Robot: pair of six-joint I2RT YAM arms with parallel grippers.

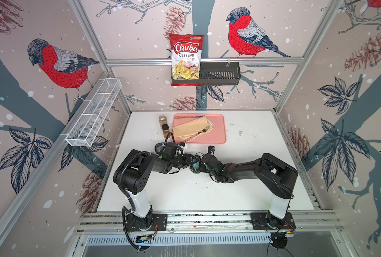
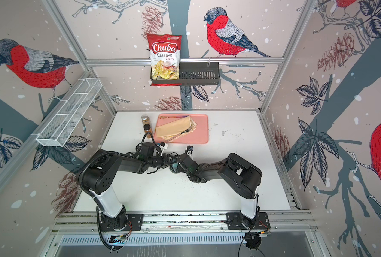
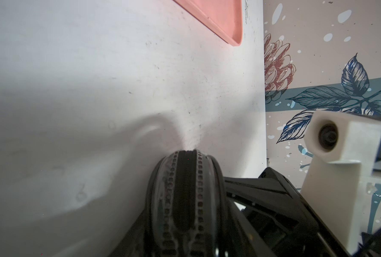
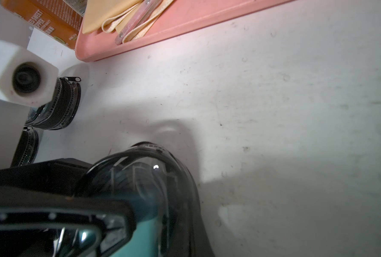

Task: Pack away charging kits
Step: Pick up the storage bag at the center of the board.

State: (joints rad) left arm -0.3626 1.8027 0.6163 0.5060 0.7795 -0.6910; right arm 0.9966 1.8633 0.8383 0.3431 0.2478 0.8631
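Just in front of the pink rectangular plastic tray [image 1: 219, 131], on its robot-facing side, a black oval zip-up case with a clear lid [image 1: 195, 166] is held on edge over the white tabletop [image 1: 240, 189], between the two arms. The right gripper [image 1: 200, 166] is closed, and in the right wrist view it appears to be clamped on this case. A teal cube plug adapter [image 4: 145, 224] is seen through the lid; no coiled cable can be made out inside. The left gripper [image 1: 191, 161] stands at the opposite side, with the case's black zip band [image 3: 186, 195] centred edge-on between its jaws. Whether those jaws have met the case cannot be told. The step is judged to be a second hold on the case, either for a handover or for working the zip. It would be done well if the left jaws were closed squarely on the two flat faces, away from the zip, with only enough pressure to stop slipping, since the clear lid is likely to flex. The right grip should not be released until the left one is seen to be firm. Two more black oval cases [image 4: 58, 104] lie flat near the tray's corner, beside the orange-labelled spice jar [image 4: 45, 20], and should be kept clear of.
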